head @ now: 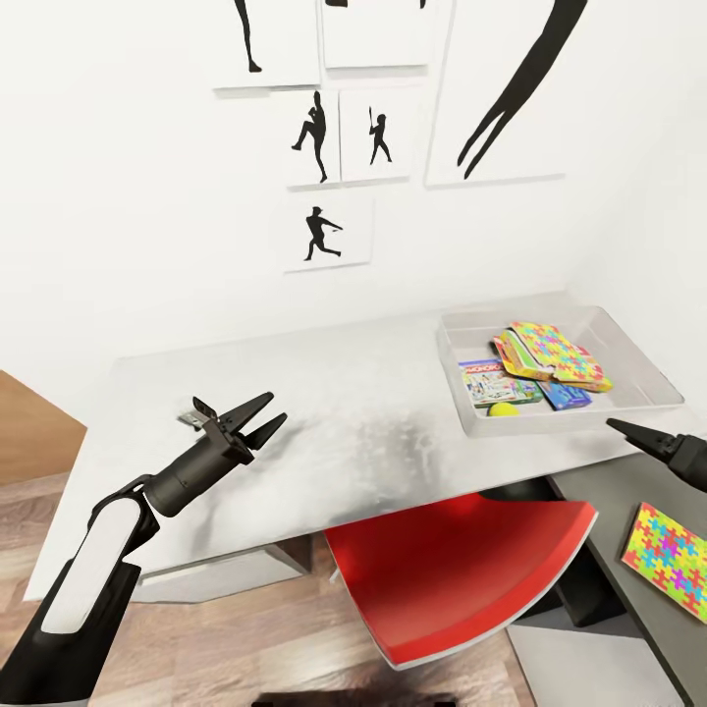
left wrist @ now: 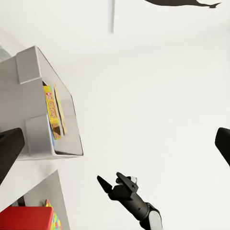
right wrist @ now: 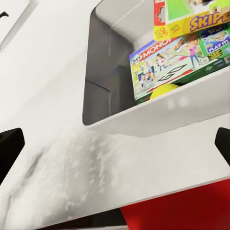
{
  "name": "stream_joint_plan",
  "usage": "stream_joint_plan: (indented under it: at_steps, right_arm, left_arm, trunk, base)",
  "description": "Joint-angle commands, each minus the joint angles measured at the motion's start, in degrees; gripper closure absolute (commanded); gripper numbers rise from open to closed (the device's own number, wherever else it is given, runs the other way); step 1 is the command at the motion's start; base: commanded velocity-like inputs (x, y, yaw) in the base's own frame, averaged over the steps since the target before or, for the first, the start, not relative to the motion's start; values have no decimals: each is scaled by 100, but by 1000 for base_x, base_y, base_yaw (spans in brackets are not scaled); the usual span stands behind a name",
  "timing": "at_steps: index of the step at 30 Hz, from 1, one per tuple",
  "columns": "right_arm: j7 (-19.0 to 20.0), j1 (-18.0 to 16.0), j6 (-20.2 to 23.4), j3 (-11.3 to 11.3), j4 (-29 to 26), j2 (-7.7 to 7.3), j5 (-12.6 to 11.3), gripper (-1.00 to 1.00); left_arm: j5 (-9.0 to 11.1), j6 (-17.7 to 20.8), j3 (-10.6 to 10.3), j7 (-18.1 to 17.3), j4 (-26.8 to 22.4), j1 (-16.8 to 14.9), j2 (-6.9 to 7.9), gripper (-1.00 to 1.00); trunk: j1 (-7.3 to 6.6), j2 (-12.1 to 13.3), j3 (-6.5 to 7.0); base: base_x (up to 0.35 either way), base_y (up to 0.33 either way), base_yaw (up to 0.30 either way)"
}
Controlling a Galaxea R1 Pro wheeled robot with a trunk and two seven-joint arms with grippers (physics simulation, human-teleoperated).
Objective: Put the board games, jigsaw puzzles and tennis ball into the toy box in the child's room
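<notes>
Both sets of jaws are spread and empty: left gripper (head: 257, 417) over the table (head: 334, 393), right gripper (head: 638, 435) near the toy box (head: 462, 378). One jigsaw puzzle (head: 673, 555) lies on the dark wing; thin, light, likely floppy, so pinch an overhanging edge.

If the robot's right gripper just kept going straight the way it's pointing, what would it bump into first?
Probably the toy box. The right gripper aims at the box's near wall across a bare strip of table, with the tennis ball and Monopoly box just behind that wall. Depth is hard to judge.
</notes>
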Motion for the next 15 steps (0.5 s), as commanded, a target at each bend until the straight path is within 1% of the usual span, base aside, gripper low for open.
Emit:
stream_joint_plan:
  at_steps: [1,5,8,15]
  right_arm:
    - [47,-6,27,-7,0,0,40,-100]
    - [37,-9,27,-24,-1,2,41,-100]
    - [27,-20,27,-28,1,2,41,-100]
    - [2,-41,27,4,5,8,42,-100]
  left_arm:
    - [22,20,-3,-2,1,-4,3,-100]
    - [24,20,-3,-3,1,-3,3,-100]
    - [22,20,-3,-3,1,-3,3,-100]
    - [23,20,-3,-1,1,0,3,-100]
  trunk:
    - [3,-9,-8]
    - [3,-9,-4]
    - [3,-9,3]
    - [3,-9,30]
  base:
    - [-11,0,0]
    - [-7,0,-20]
    - [-4,0,-96]
    - [-2,0,-187]
